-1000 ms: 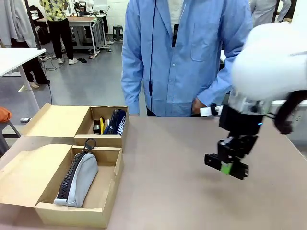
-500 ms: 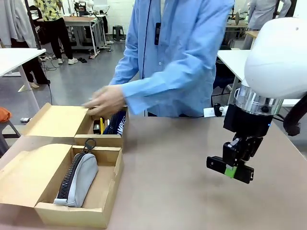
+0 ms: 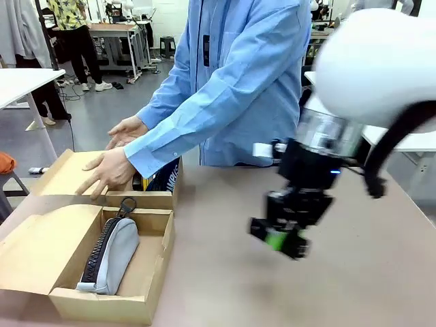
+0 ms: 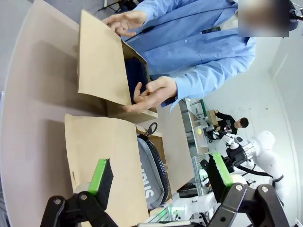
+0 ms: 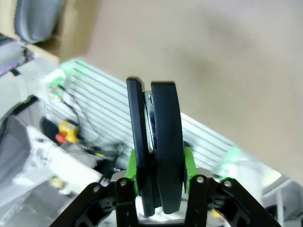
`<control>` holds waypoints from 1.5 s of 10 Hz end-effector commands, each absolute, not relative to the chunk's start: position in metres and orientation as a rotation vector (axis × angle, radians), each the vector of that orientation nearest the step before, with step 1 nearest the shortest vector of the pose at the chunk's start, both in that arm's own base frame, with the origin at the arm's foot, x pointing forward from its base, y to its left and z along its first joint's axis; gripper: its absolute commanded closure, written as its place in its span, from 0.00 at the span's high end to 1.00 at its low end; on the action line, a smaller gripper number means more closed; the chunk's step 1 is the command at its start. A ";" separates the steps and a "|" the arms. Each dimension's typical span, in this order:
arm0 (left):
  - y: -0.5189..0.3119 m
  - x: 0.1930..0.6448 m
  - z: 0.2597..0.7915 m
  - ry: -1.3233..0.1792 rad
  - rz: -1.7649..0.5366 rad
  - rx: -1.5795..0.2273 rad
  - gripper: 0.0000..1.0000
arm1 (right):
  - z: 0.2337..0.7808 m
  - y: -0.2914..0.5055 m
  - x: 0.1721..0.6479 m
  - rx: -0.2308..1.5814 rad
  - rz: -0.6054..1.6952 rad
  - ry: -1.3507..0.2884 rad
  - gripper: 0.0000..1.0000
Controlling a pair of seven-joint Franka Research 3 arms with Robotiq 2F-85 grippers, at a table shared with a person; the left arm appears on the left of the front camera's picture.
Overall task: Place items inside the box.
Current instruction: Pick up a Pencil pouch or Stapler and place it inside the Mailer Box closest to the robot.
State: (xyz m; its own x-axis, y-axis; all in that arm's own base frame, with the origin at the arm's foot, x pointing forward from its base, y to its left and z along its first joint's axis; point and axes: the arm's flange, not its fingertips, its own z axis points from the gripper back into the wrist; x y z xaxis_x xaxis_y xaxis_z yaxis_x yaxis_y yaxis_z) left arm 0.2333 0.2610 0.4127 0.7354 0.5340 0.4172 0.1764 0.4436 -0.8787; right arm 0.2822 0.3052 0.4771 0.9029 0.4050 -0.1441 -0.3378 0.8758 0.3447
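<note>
Green pads of your right gripper were clamped on a black stapler, one pad on each flat side, with the jaws partly closed around it. The gripper hung above the bare table, well apart from the near box and off to its right.

Your left gripper stood wide open with nothing between its fingers, looking out across that near box's open flap.

Inside the near box, the grey pencil case lay lengthwise with its zip pull pointing at the far wall. Just behind the near box, touching it, sat the second box, and a dark blue pouch stood up in it. You could not make out the other small things beside the pouch.

The person in the blue coat leaned over the second box, one hand resting on its open flap and the other hand held just above it.
</note>
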 end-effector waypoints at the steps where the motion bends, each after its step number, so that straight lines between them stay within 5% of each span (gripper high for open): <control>1: 0.261 0.233 0.413 -0.772 0.239 -1.123 1.00 | 0.477 0.401 0.290 0.292 0.300 0.179 0.41; 3: 0.261 0.233 0.413 -0.772 0.239 -1.123 1.00 | 0.470 0.427 0.293 0.179 0.159 0.130 0.41; 5: 0.261 0.233 0.413 -0.772 0.239 -1.123 1.00 | 0.489 0.331 0.294 0.255 0.018 0.061 0.41; 9: 0.261 0.233 0.413 -0.772 0.239 -1.123 1.00 | 0.486 0.165 0.221 0.346 -0.216 0.016 0.41; 15: 0.261 0.233 0.413 -0.772 0.239 -1.123 1.00 | 0.492 0.163 0.238 0.345 -0.215 0.028 0.41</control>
